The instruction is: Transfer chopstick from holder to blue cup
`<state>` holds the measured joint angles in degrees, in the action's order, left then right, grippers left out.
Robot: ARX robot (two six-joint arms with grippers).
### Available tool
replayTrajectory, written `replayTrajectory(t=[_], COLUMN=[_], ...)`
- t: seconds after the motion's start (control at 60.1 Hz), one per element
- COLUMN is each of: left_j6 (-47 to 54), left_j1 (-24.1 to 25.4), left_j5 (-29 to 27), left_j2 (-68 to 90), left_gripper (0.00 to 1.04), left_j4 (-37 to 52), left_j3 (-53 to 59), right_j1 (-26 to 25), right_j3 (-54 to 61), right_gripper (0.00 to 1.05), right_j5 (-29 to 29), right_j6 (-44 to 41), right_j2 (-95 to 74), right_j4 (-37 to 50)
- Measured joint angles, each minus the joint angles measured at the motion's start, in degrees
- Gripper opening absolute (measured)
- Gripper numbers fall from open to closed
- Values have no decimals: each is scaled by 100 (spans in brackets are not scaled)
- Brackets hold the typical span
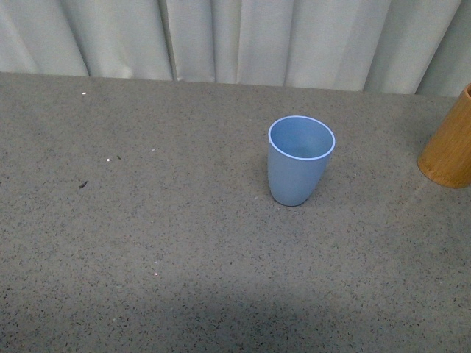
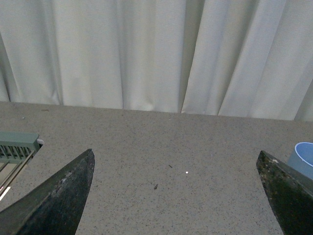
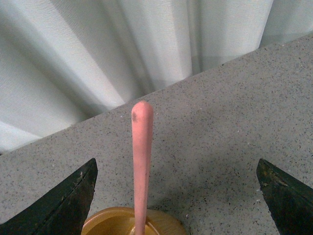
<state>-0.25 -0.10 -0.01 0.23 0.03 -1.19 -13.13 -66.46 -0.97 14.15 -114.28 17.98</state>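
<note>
Grey speckled table (image 1: 147, 235) fills the front view, with a pale curtain (image 1: 221, 40) behind it. Right of centre the blue cup (image 1: 300, 158) stands upright. At the far right edge, well apart from it, is the wooden holder (image 1: 450, 143). The frame cuts it off, so only part of its side and of its top shows in this view.

In the left wrist view, the left gripper (image 2: 175, 152) has its dark fingers (image 2: 58, 200) spread wide over bare table. A green slatted thing (image 2: 17, 146) is cut off at the frame edge, and I cannot tell what it is. A sliver of the cup's rim peeks past the other finger.

In the right wrist view, the right gripper (image 3: 176, 161) is also spread wide. The pink chopstick (image 3: 142, 161) stands upright in the holder between the fingers, touching neither. Its lower end is hidden inside, and only the holder's rim shows.
</note>
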Motion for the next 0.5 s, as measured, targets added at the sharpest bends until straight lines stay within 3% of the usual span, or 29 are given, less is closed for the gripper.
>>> replayTrajectory(t=[0.499], left_j6=[0], left_j1=[0], left_j5=[0], left_j2=[0], left_gripper=[98], left_j4=[0], left_j3=[0], right_j1=[87], right_j3=[-470], right_gripper=[95], right_j5=[-2], right_j6=[-133], right_j2=[-544], right_j4=[175])
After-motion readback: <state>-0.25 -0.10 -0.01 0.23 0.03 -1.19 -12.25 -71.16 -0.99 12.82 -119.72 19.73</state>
